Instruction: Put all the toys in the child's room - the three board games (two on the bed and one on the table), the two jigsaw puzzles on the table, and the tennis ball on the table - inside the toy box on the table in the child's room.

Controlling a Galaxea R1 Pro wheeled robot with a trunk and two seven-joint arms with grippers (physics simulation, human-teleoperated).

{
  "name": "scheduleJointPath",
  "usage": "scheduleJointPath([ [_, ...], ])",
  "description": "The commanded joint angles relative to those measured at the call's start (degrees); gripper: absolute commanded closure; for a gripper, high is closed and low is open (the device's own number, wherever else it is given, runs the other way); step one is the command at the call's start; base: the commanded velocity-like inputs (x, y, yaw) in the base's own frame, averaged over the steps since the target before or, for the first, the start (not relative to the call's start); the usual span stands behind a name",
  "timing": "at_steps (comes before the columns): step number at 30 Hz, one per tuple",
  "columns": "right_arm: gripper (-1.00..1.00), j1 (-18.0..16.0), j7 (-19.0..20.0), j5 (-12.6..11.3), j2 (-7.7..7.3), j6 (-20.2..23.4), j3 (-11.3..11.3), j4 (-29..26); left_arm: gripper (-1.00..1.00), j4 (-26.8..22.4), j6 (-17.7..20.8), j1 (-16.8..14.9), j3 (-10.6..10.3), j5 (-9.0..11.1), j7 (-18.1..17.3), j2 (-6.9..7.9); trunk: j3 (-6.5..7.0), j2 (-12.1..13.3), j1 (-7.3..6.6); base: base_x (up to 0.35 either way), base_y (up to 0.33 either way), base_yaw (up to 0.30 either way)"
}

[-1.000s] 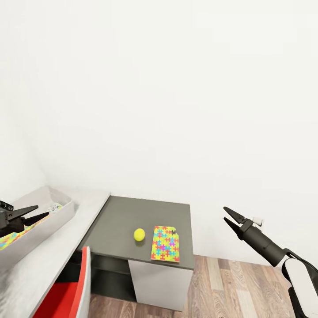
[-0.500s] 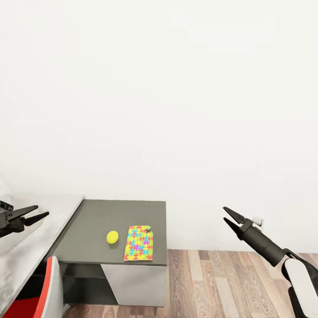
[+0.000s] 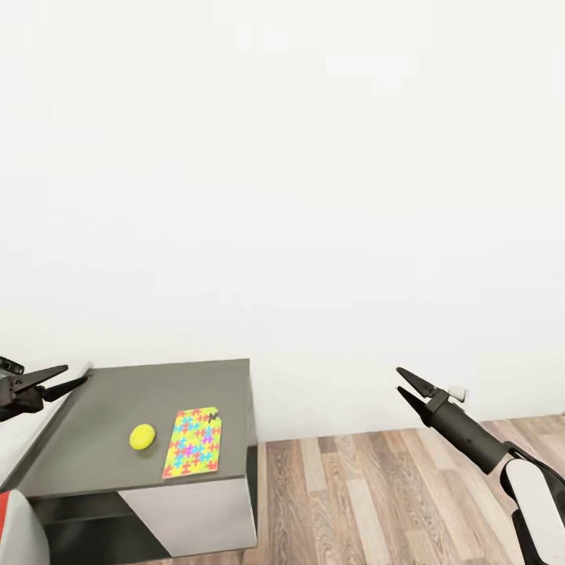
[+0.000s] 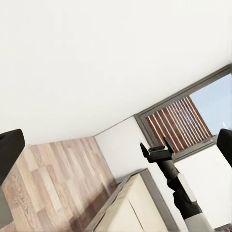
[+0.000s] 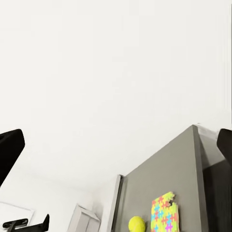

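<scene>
On the dark grey lower section of the bench, ahead and to my left, lie two of the toys: the yellow tennis ball and, just beside it on the side nearer the bench's end, one jigsaw puzzle box lying flat. Ball and box sit close but apart. Both also show from my right wrist, the ball next to the puzzle box on the grey top.

My left hand shows at the far-left corner of the grey section, empty, its two fingers spread apart. My right hand is raised over the wood-plank floor, well apart from the bench, fingers likewise apart and holding nothing. Behind everything stands a plain white wall.
</scene>
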Motion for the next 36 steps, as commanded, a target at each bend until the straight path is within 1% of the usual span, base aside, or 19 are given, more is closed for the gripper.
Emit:
scheduleJointPath([
  [1,-1.0,-0.08,0.11,-0.05,0.0,0.38,-0.07,0.01,-1.0,-0.02,0.61,-0.02,-0.03,0.03,-0.2,0.03,-0.18,-0.12,0.04,0.091,-0.023,-0.24],
  [10,-1.0,-0.09,0.1,0.02,0.03,0.37,0.06,-0.02,-1.0,-0.02,0.61,-0.02,-0.01,0.03,-0.2,0.02,-0.73,-0.12,0.04,0.189,-0.006,-0.222],
  [16,-1.0,-0.1,0.13,0.27,0.05,0.19,0.12,-0.2,-1.0,-0.02,0.61,-0.02,-0.03,0.03,-0.2,0.03,-1.12,-0.12,0.04,0.132,0.0,-0.137],
  [23,-1.0,-0.09,0.11,1.82,0.21,0.11,0.09,-0.55,-1.0,-0.01,0.61,-0.02,-0.03,0.03,-0.2,0.03,-1.23,-0.12,0.04,0.027,0.0,-0.029],
  [31,-1.0,-0.08,-0.18,2.14,0.35,0.14,0.16,-0.66,-1.0,-0.02,0.67,-0.02,-0.02,0.03,-0.2,0.0,-1.36,-0.12,0.04,0.183,0.068,0.027],
  [36,-1.0,-0.12,-2.05,2.57,0.24,0.33,0.27,-0.63,-1.0,-0.02,0.69,-0.02,0.0,-0.02,-0.2,0.03,-1.67,-0.12,0.04,0.095,0.027,0.133],
])
